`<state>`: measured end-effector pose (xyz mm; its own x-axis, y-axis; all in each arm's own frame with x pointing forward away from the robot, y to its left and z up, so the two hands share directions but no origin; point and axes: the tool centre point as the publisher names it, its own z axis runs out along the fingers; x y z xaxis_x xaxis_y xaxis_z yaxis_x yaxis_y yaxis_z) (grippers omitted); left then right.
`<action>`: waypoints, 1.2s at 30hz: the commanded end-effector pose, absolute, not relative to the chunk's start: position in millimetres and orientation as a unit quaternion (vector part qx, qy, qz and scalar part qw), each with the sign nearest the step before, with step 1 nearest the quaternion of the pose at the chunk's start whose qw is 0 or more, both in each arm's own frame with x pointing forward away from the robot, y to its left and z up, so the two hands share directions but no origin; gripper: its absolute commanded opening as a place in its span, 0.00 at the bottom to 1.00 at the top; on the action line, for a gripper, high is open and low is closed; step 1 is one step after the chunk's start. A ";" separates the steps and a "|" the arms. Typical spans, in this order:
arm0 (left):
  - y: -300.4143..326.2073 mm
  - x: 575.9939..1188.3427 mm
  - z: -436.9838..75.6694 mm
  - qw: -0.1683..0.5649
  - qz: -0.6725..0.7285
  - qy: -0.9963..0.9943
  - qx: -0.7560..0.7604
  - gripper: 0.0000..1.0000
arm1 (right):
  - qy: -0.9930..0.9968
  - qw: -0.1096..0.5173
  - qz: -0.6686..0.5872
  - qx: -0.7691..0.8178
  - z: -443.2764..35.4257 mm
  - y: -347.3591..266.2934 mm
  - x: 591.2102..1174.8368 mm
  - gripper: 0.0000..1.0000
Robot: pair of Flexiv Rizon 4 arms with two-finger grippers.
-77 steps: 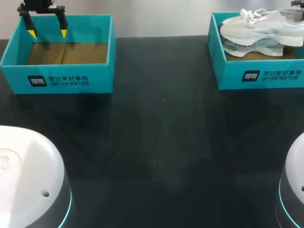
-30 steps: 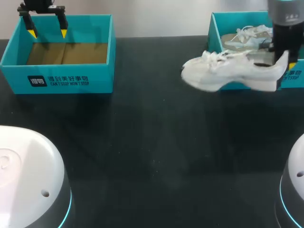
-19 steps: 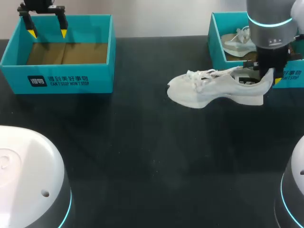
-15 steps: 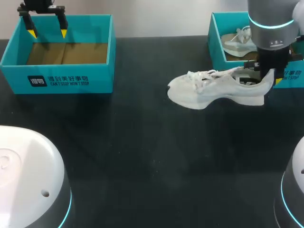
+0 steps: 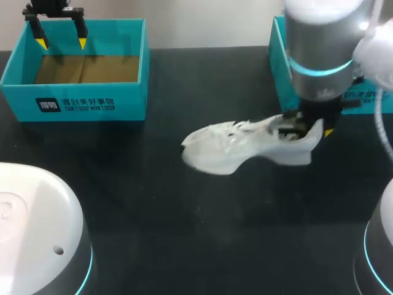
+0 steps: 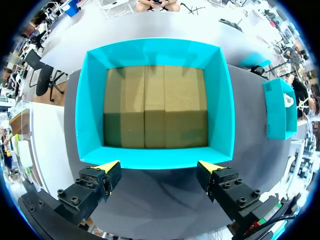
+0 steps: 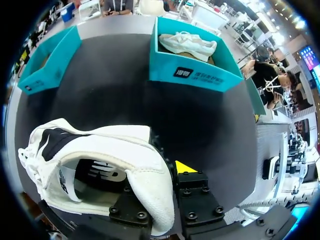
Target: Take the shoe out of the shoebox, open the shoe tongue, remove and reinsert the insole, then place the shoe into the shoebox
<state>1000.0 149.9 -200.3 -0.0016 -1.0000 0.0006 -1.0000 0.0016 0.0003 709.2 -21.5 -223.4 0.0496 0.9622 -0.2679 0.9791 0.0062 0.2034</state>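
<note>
Since the earlier frame the shoe has come out of the right shoebox and has travelled toward the middle of the counter, carried by your right arm. The right claw is clamped on the heel, one finger outside with its yellow tip showing and the other inside the opening, and the toe points toward your left side. You cannot tell whether the sole already rests on the counter or hangs just above it. So the first step, taking the shoe out, looks done. The tongue, the insole and the return into a box are all left to do. A second shoe lies inside the right shoebox. The left claw hangs with its fingers apart above the near wall of the left shoebox, holding nothing. This box shows only its cardboard floor. For moving you have much open room: the dark counter between the two boxes carries only the shoe, and both box walls stand well apart from it. The edge to watch is the front wall of the right shoebox, close behind your right arm.
</note>
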 end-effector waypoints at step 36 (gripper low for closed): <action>150.0 1000.0 -200.1 0.000 0.000 -0.707 0.707 1.00 | 0.676 0.192 -0.042 0.710 -300.3 85.7 650.3 0.00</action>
